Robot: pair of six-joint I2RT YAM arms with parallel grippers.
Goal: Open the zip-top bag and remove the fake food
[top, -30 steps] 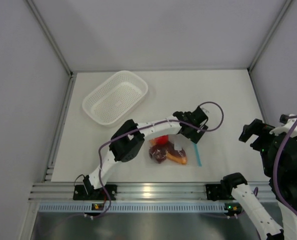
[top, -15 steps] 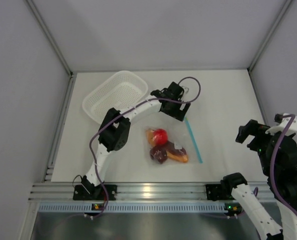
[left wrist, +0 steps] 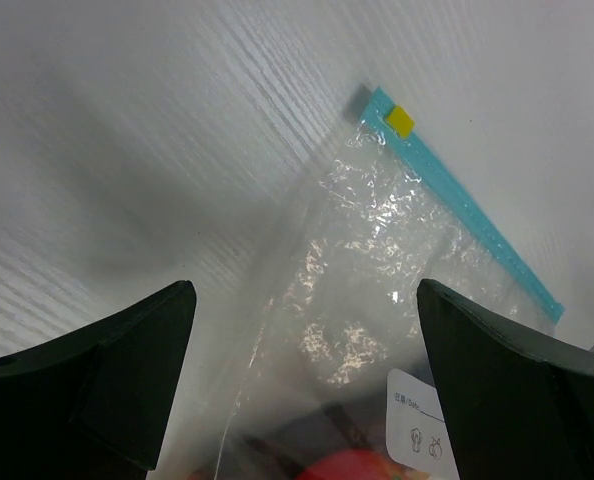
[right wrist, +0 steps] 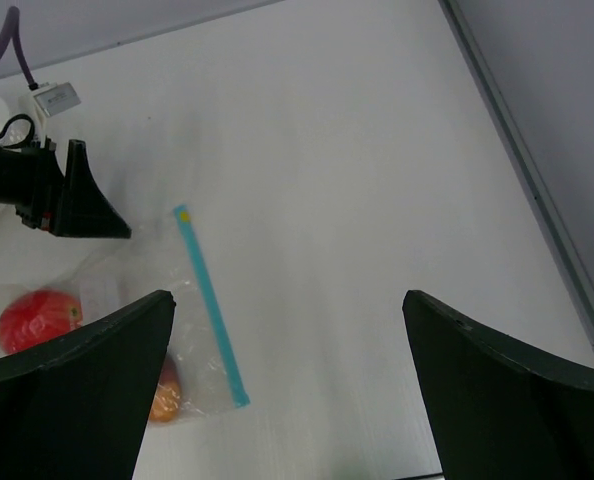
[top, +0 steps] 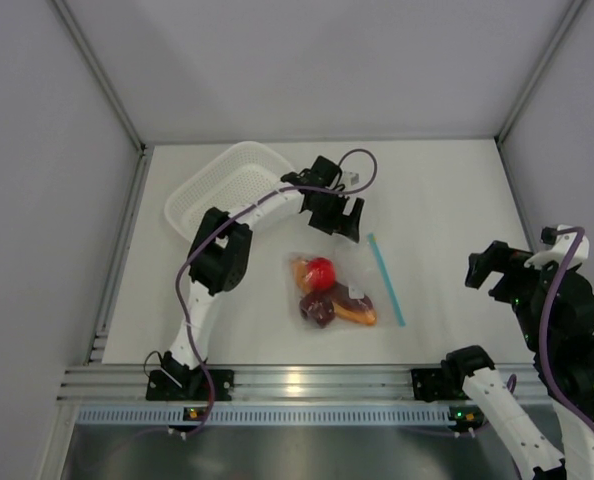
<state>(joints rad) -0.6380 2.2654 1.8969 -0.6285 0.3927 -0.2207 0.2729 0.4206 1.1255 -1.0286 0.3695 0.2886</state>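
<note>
Our left fingers [left wrist: 97,385] and right fingers [right wrist: 72,375] hang open, empty; pinching the bag [top: 365,272] mid-body could trap the food [top: 320,271] inside.

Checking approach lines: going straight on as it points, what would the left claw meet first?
Likely the zip-top bag, its clear crinkled part beside the blue zip strip; depth is unclear.
</note>
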